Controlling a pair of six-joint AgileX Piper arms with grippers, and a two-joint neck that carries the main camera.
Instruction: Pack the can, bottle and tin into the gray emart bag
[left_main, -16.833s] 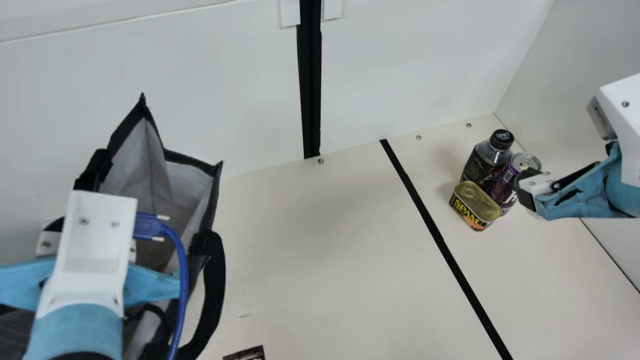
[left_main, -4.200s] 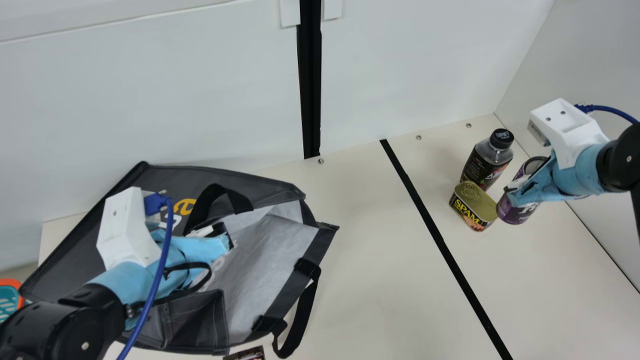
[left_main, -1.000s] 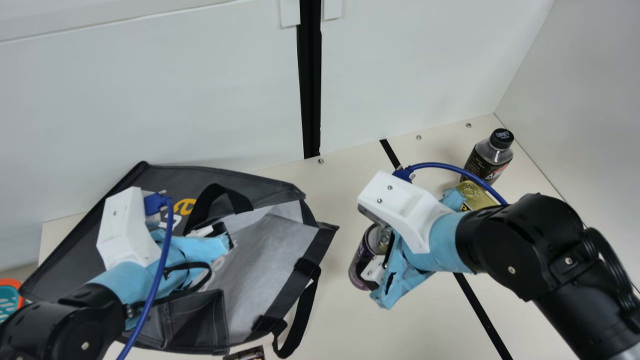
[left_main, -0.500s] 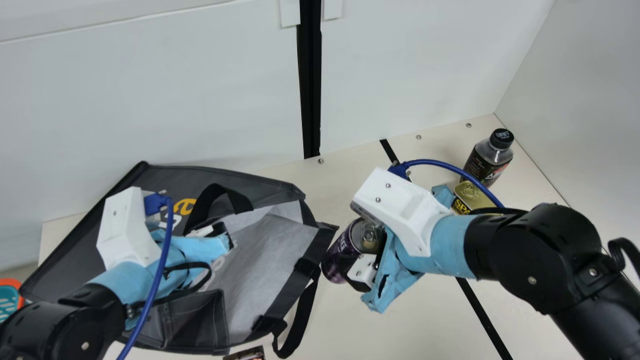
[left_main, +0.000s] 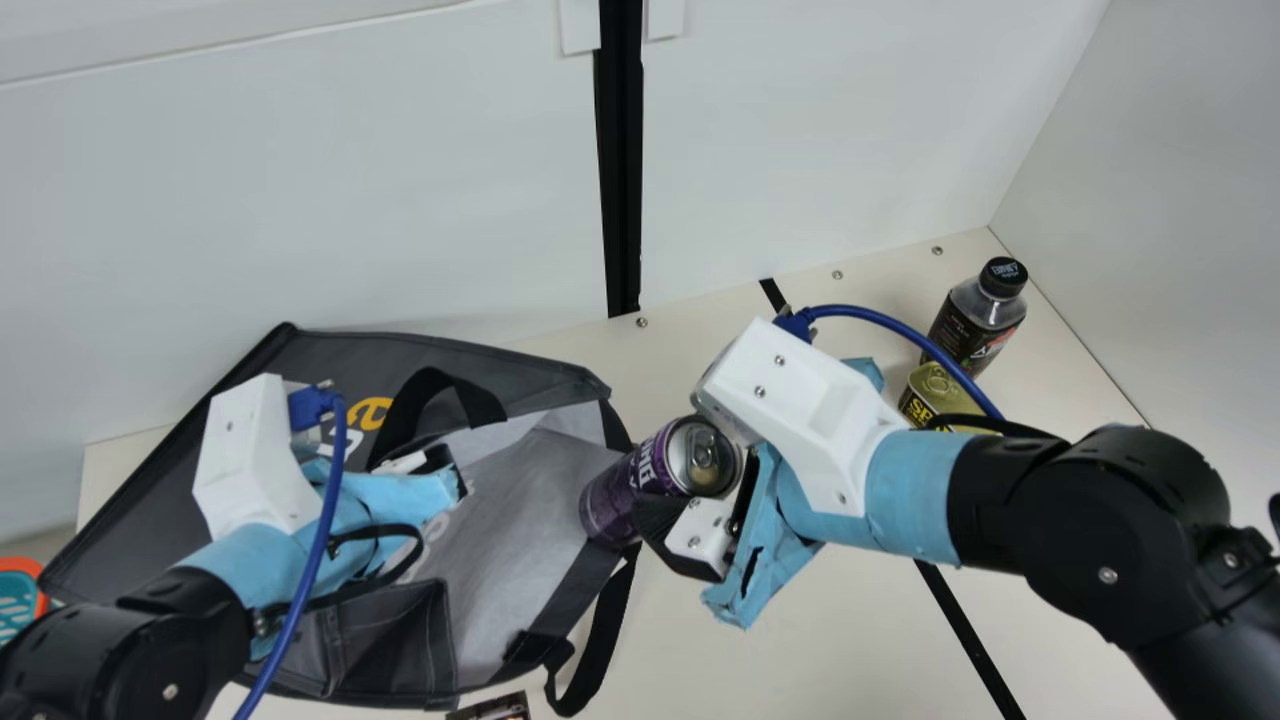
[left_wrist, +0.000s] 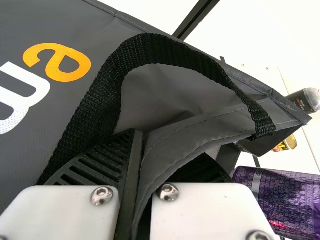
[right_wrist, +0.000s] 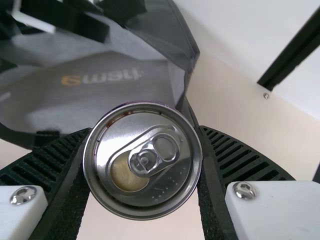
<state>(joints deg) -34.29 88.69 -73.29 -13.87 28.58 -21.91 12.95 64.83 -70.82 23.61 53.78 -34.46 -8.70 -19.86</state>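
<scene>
I've got my left fingers (left_main: 438, 460) clamped on the bag (left_main: 540, 382) edge and my right fingers (left_main: 662, 520) gripping the can (left_main: 622, 490) by its opening; right of them, bottle (left_main: 966, 330) and tin (left_main: 932, 382) stand on the bench (left_main: 700, 660).

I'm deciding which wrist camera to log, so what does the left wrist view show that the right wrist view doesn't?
Left wrist view only: the bottle, the tin and the small print on the side of the can.
Right wrist view only: the can's lid and pull tab.
Both: the can, the gray bag and the black strip.
</scene>
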